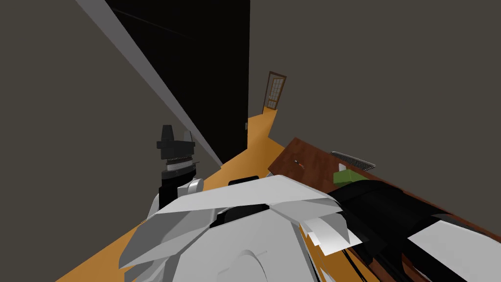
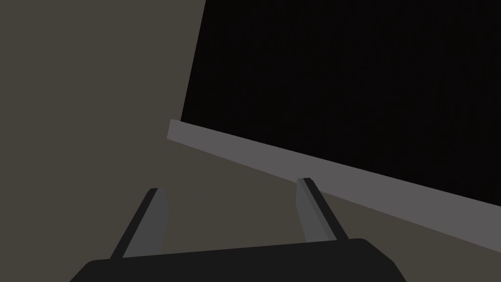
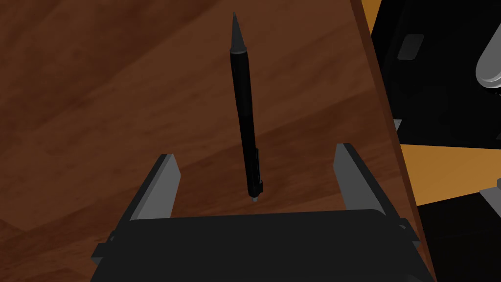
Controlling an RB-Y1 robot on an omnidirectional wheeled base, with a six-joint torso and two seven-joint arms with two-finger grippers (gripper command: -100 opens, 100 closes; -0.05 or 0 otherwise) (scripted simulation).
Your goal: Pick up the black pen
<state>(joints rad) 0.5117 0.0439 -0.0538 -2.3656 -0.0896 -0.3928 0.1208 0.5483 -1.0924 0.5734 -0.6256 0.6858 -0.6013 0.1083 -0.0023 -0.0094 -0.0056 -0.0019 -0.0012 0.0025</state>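
A: Where is the slim black pen (image 3: 244, 112) found?

B: Flat on the brown wooden desk (image 3: 98, 98), tip aimed at twelve o'clock. Its rear end is straddled by the right gripper (image 3: 255, 152), fingers spread, lined up for closing. The left gripper (image 2: 229, 185) is held up, spread, clear of the work.

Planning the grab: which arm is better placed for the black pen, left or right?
Right. The open right gripper straddles the black pen on the desk; the open left gripper points at a wall.
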